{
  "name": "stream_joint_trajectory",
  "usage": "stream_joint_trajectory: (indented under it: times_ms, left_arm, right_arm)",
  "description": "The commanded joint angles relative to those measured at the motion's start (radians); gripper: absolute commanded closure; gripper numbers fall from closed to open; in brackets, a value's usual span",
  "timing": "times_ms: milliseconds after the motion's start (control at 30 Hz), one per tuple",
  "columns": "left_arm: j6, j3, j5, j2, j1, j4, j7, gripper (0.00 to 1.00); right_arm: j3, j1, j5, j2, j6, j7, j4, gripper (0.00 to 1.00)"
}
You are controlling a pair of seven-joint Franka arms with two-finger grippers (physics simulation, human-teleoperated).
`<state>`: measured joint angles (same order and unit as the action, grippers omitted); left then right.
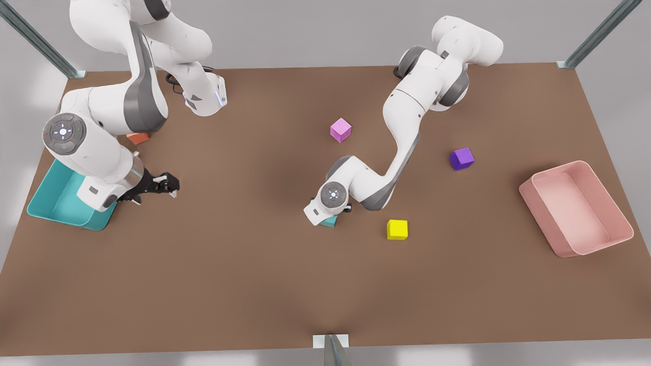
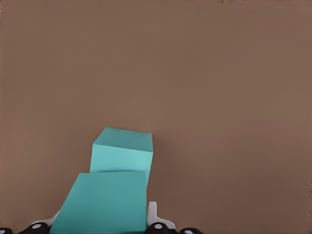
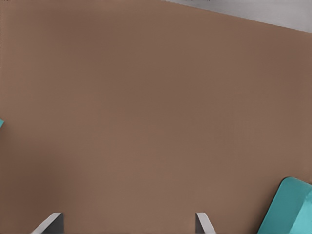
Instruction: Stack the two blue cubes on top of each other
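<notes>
The brown matte surface (image 1: 254, 279) carries everything. Two white arms work over it. At the front view's left, one arm waits with the right claw (image 1: 170, 189) low over bare board, its fingers spread apart and empty. This is probably to stay out of the way.

There are two open bins. The large teal plastic bin (image 1: 66, 218) sits under the waiting arm's wrist, and the pink plastic bin (image 1: 546, 223) lies well apart at the front view's right edge. Neither is needed for stacking.

There are six small cubes. Near the middle of the surface, the left claw (image 1: 325, 216) is closed on one matte teal cube (image 2: 102, 202), with a white finger (image 2: 152, 214) against its side. The second matte teal cube (image 2: 123, 151) rests on the surface just beyond it, partly covered by the held one. The held cube seems to be carried above its twin so it can be set on top, though I cannot tell whether the two touch.

The other four are single cubes and serve as distractors:
- An orange cube (image 1: 137, 137) sits behind the waiting arm.
- A pink cube (image 1: 340, 129) sits mid-surface.
- A dark purple cube (image 1: 461, 158) sits towards the pink bin.
- A yellow cube (image 1: 397, 229) sits near the left claw.
</notes>
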<state>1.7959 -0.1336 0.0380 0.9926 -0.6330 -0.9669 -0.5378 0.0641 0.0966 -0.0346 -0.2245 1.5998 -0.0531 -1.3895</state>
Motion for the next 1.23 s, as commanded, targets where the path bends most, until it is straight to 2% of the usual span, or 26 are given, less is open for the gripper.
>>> stream_joint_trajectory:
  times_ms: [0,100,133,167,567,667,700,767,800,833,900,967,1000,1067,1200]
  left_arm:
    - [0.005,0.000,0.005,-0.002,-0.001,0.000,-0.223,0.22]
    - [0.013,0.000,0.005,-0.002,-0.001,0.000,-0.223,0.22]
    - [0.013,0.000,0.005,-0.002,0.001,0.002,-0.223,0.06]
    - [0.014,0.002,0.005,-0.002,0.001,0.002,-0.223,0.00]
    - [-0.039,-0.004,0.031,-0.037,0.007,0.002,-0.229,0.00]
    - [-0.108,-0.003,0.034,-0.075,0.009,0.002,-0.228,0.00]
    - [-0.165,-0.003,0.033,-0.118,0.009,0.002,-0.228,0.00]
    - [-0.462,0.002,0.033,-0.326,0.084,0.002,-0.225,0.00]
    - [-0.569,0.000,0.030,-0.431,0.209,0.004,-0.205,0.00]
    - [-0.581,0.000,0.025,-0.486,0.355,0.004,-0.053,0.00]
    - [-0.647,0.002,-0.135,-0.534,0.480,0.002,0.329,0.00]
    - [-0.490,0.012,-0.125,-0.804,0.573,-0.447,0.466,0.00]
    - [-0.555,0.060,-0.093,-0.807,0.562,-0.422,0.467,0.00]
    - [-0.566,0.065,-0.090,-0.789,0.558,-0.371,0.467,0.00]
    - [-0.573,0.066,-0.063,-0.781,0.561,-0.366,0.467,0.00]
  right_arm:
    - [0.000,-0.002,-0.011,-0.016,-0.032,-0.155,0.030,0.00]
    - [0.000,0.000,-0.015,-0.016,-0.032,-0.155,0.032,0.00]
    - [0.000,0.000,-0.015,-0.016,-0.032,-0.155,0.030,0.00]
    - [0.000,0.002,-0.015,-0.016,-0.034,-0.155,0.030,0.00]
    - [0.000,0.002,-0.016,-0.016,-0.034,-0.157,0.033,0.00]
    - [0.000,0.002,-0.018,-0.016,-0.034,-0.157,0.035,0.00]
    - [0.000,0.002,-0.018,-0.016,-0.034,-0.159,0.035,0.00]
    - [0.000,0.002,-0.016,-0.016,-0.035,-0.157,0.035,0.00]
    - [0.000,0.002,-0.016,-0.018,-0.035,-0.157,0.035,0.00]
    - [0.000,0.002,-0.016,-0.018,-0.034,-0.157,0.035,0.00]
    - [0.000,0.002,-0.016,-0.018,-0.034,-0.157,0.035,0.00]
    - [0.000,0.000,-0.018,-0.018,-0.034,-0.159,0.037,0.00]
    - [0.000,0.000,-0.018,-0.018,-0.035,-0.159,0.037,0.00]
    - [-0.001,-0.002,-0.016,-0.018,-0.035,-0.159,0.037,0.00]
    - [-0.001,-0.002,-0.016,-0.016,-0.037,-0.159,0.037,0.00]
